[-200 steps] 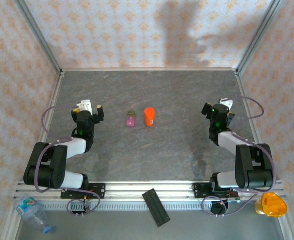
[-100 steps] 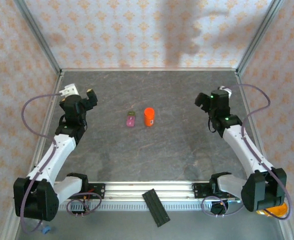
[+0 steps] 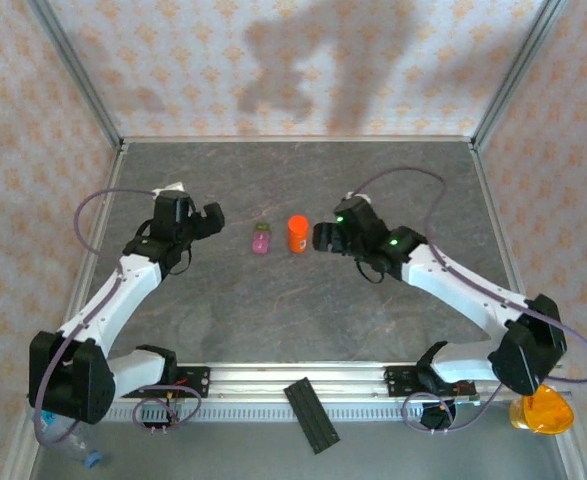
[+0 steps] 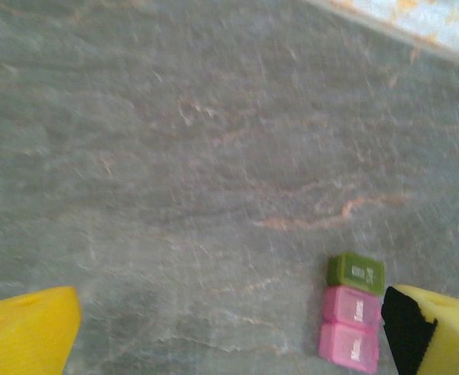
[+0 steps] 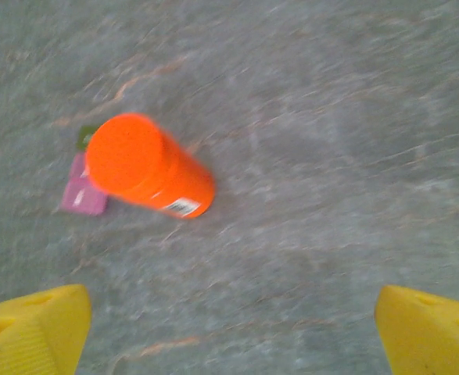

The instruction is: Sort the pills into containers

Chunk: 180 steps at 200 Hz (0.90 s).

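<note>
Jaws on both arms stood spread wide, with nothing between them. Noted the left gripper (image 3: 209,222) above the table (image 3: 303,320), to the left of the containers (image 3: 261,240) and apart from them. These lay flat mid-table, pink boxes joined to a smaller green one at the far end, just left of the standing orange bottle (image 3: 298,234). Noted the right gripper (image 3: 323,238) just right of the bottle; contact could not be told.

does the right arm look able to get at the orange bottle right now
Probably yes: the right hand hangs open close beside the orange bottle, bare table between them, and the pill boxes lie on the bottle's far side.
</note>
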Available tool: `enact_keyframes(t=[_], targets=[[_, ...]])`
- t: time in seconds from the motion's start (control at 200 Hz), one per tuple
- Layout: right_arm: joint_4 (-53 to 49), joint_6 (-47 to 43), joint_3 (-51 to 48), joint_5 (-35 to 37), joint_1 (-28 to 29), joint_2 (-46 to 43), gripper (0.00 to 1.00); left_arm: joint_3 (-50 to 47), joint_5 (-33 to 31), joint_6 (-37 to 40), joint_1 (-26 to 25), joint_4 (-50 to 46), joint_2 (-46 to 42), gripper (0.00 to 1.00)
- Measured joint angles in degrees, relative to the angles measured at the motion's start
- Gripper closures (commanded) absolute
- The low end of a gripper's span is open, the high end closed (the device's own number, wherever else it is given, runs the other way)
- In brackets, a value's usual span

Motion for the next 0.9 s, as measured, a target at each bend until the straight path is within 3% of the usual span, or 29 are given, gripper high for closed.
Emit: enact_keyframes(t=[0.16, 0.48, 0.901], targets=[[-0.6, 1.5, 4.3, 1.3, 5.0, 5.0, 0.07, -0.2, 1.8, -2.6, -0.2, 1.5, 3.7, 0.0], [-2.4, 2.1, 7.9, 4.3, 5.3, 8.8, 0.05, 1.9, 4.9, -4.3, -1.3, 2.8, 13.7, 0.0], [-4.1, -0.2, 13.8, 4.1, 10.1, 18.6, 0.04, 5.8, 4.5, -4.8, -1.3, 1.1, 16.3, 0.0]])
